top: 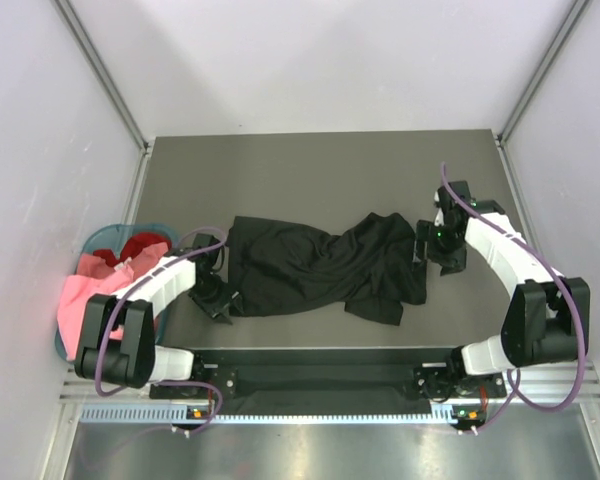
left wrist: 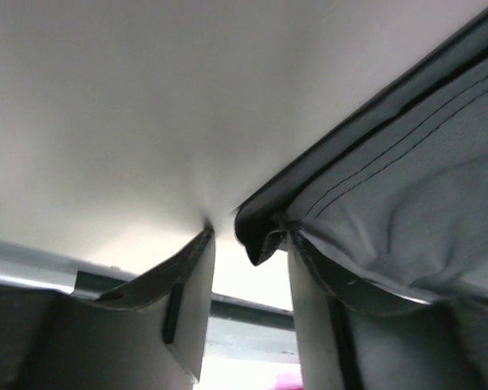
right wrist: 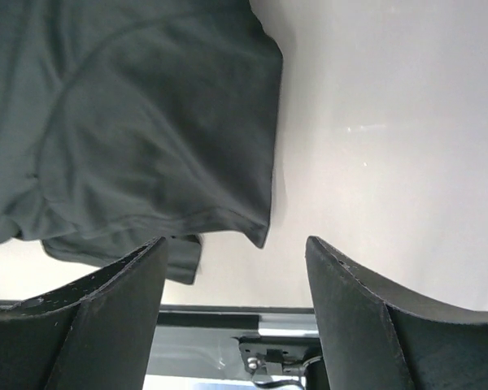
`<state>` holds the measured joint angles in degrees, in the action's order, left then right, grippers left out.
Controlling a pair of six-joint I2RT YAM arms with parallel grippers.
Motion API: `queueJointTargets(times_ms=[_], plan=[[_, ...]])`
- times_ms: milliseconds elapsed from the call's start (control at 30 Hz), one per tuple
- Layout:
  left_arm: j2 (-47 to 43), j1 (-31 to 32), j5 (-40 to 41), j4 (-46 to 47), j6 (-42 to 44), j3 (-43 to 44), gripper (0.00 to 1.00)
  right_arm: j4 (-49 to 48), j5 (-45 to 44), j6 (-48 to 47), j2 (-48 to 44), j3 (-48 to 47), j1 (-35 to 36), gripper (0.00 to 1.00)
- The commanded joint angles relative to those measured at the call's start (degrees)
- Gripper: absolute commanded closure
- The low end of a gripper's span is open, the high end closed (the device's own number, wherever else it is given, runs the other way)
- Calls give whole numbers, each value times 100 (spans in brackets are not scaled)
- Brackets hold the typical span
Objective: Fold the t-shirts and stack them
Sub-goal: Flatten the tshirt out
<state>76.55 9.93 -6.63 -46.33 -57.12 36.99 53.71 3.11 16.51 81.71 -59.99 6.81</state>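
The black shirt (top: 310, 265) lies rumpled across the middle of the table (top: 310, 170), so the step in hand looks like spreading it flat before any fold; the pink shirt (top: 78, 300) and red shirt (top: 120, 245) sit in the basket (top: 88, 246) at the left. Next, I judge, each gripper must close on an edge and draw outward to take out the wrinkles. The left gripper (left wrist: 250, 244) is at the shirt's left edge, its jaws a narrow gap apart, with a hem corner poking between the tips but not clamped. The right gripper (right wrist: 236, 252) hovers by the right edge, jaws spread wide and holding nothing, the fabric just ahead of its fingers (right wrist: 106, 309)
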Motion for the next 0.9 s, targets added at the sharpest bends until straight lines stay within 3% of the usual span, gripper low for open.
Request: queueJointTargets(times_ms=[0,100,267,400,633,867], plan=[[105,26,57,361,-71,80,56,-36,31,-8,-252,144,-109,31],[123,26,162,352,-45,185,69,-28,118,54,-270,329,-215,34],[44,26,242,300,52,343,93,-159,593,124,-419,803,-513,64],[140,26,198,308,105,431,100,-379,936,159,-384,1225,-637,66],[263,26,154,308,201,519,100,-862,1349,203,20,1490,-953,61],[342,26,189,220,324,695,100,-1117,1446,273,380,1516,-997,63]])
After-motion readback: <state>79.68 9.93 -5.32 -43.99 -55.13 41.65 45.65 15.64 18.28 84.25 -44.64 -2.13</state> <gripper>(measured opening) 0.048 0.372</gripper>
